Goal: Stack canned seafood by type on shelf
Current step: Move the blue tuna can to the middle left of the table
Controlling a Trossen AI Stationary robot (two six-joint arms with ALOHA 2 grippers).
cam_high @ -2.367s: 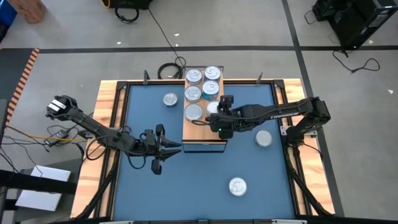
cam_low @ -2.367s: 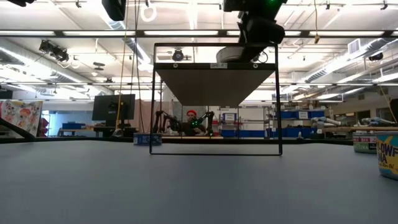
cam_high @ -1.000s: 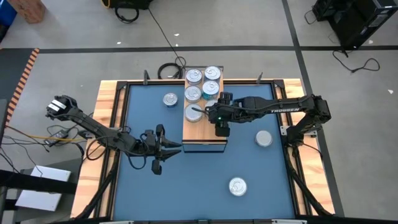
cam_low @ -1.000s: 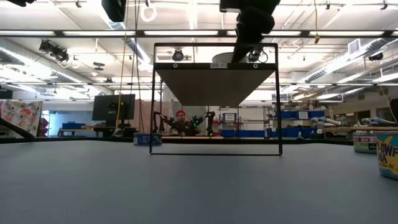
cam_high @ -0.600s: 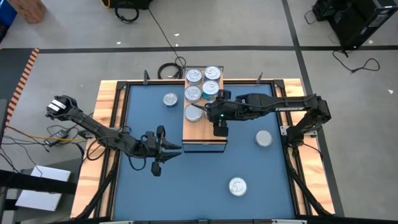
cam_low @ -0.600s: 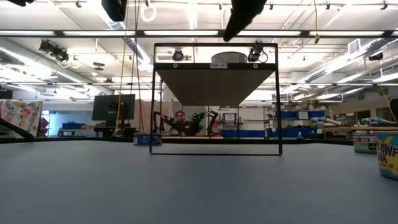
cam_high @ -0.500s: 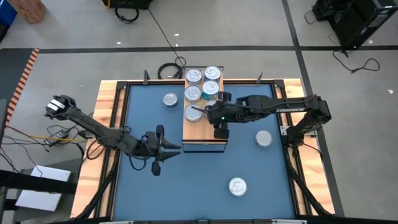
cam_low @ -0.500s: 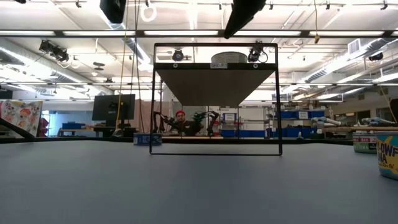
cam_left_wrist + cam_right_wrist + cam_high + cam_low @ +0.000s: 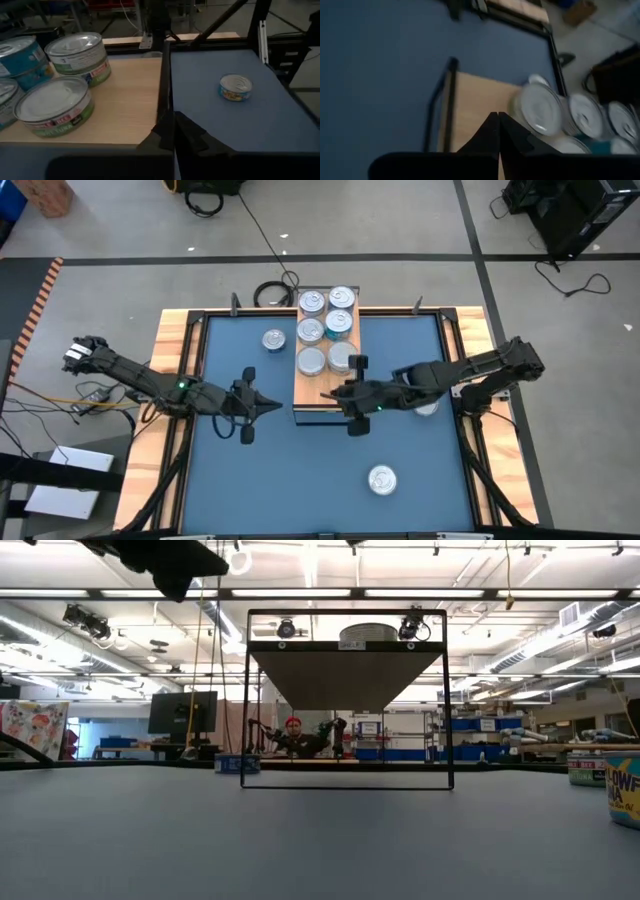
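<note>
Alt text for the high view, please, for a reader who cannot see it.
At least eight tins stand on a wooden shelf at the far middle of a blue mat; three more tins lie on the mat. The left end effector and right end effector, both shut and empty, flank the shelf's near end.

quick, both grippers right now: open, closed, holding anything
Left gripper: closed, holding nothing, over the mat beside the shelf.
Right gripper: closed, holding nothing, over the shelf's near end.

Tin (image 9: pixel 622 789) cut by low view edge; right arm hides another tin (image 9: pixel 428 406)
</note>
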